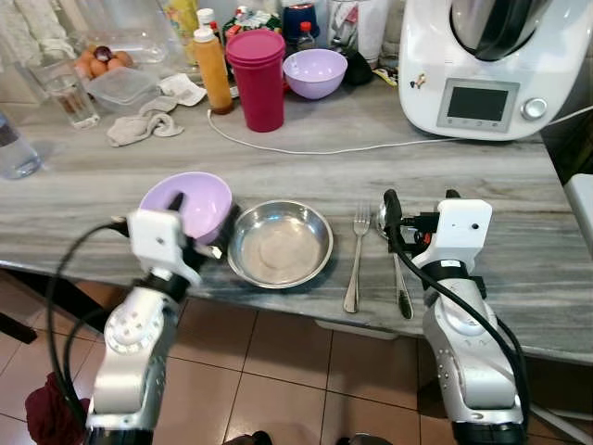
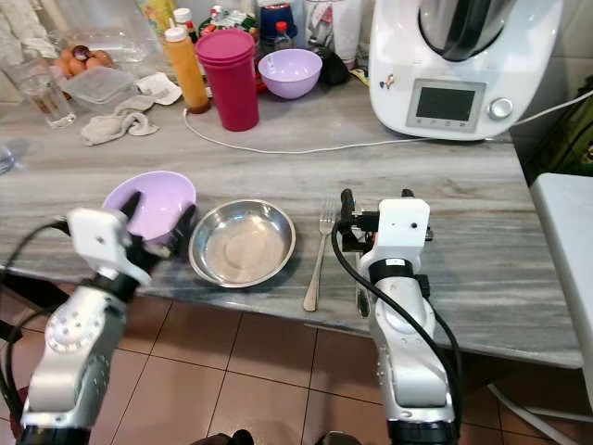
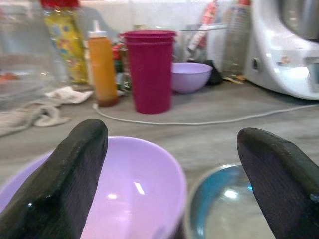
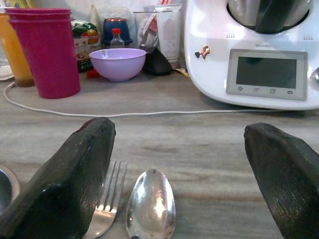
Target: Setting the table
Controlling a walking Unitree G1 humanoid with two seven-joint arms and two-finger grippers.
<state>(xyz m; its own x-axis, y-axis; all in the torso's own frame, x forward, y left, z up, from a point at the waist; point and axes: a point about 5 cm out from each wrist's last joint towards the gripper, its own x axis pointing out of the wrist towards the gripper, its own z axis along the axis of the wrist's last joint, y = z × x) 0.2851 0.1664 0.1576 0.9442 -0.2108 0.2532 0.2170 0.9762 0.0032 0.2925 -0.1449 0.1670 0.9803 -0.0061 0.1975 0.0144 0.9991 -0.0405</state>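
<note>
A lilac bowl (image 1: 185,202) stands near the table's front edge, touching a steel bowl (image 1: 280,245) on its right. My left gripper (image 1: 204,211) is open and straddles the lilac bowl's right rim, with one finger (image 3: 65,184) over the bowl's inside and the other (image 3: 281,174) toward the steel bowl. A fork (image 1: 355,260) lies to the right of the steel bowl, and a spoon (image 4: 150,204) lies beside it. My right gripper (image 1: 422,206) hangs open just above the spoon's bowl end, with nothing between its fingers.
At the back stand a stack of magenta cups (image 1: 257,79), a second lilac bowl (image 1: 315,72), an orange sauce bottle (image 1: 213,69) and a white kitchen machine (image 1: 482,65) whose cable (image 1: 306,148) crosses the table. A glass (image 1: 69,93) and a cloth (image 1: 144,125) lie at the far left.
</note>
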